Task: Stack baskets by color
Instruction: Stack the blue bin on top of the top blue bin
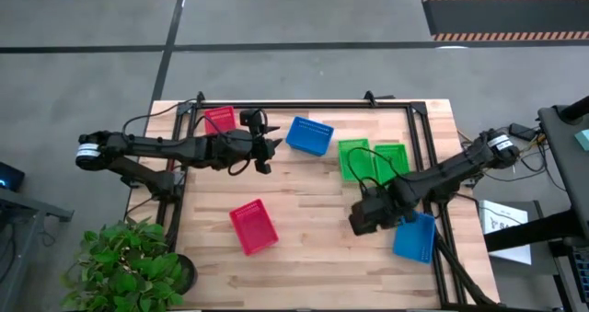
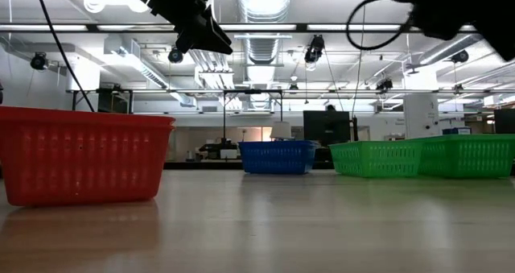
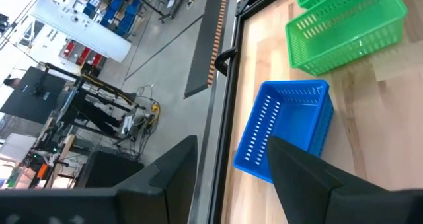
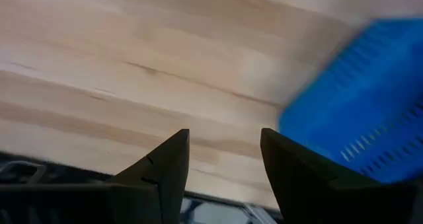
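Six baskets stand on their bottoms on the wooden table. A red basket (image 1: 219,119) is at the far left, a blue basket (image 1: 309,135) (image 3: 291,128) at the far middle, and two green baskets (image 1: 354,158) (image 1: 391,160) side by side right of it. A second red basket (image 1: 253,226) (image 2: 80,156) lies near the front, a second blue basket (image 1: 414,236) (image 4: 360,118) at the near right. My left gripper (image 1: 265,151) (image 3: 231,164) hovers open, just left of the far blue basket. My right gripper (image 1: 361,220) (image 4: 225,151) hangs open over bare wood, left of the near-right blue basket.
Black frame rails (image 1: 428,165) run along the table's edges. A potted plant (image 1: 129,266) stands off the near left corner. Bare wood (image 1: 313,257) lies between the near red basket and my right gripper.
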Motion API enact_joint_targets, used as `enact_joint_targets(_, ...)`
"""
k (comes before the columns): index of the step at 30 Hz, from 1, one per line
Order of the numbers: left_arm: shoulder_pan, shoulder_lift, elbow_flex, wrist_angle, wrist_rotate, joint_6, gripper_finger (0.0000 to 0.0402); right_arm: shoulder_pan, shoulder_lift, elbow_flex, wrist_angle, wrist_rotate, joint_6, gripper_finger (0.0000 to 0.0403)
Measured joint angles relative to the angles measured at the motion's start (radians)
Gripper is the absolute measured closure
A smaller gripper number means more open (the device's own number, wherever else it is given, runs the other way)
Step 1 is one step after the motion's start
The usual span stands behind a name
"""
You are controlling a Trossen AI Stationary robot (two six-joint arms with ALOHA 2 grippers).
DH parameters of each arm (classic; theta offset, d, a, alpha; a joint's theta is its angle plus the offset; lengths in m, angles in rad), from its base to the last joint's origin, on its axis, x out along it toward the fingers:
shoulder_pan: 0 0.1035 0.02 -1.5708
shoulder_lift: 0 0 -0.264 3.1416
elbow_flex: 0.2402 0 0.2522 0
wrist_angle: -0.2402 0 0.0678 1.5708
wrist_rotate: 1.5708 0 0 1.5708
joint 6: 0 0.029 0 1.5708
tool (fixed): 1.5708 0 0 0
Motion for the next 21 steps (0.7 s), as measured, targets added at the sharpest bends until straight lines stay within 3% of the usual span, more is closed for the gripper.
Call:
enact_joint_targets(9, 0.0, 0.0, -0.003, 0.0, 0.0, -0.002, 0.0235, 0.092, 0.0, -0.069, -0.046, -0.011, 0.165, 0.0225)
enact_joint_targets(21, 0.0, 0.0, -0.021, 0.0, 0.0, -0.004, 0.0235, 0.11, 0.0, -0.186, -0.029, -0.011, 0.192, 0.0225)
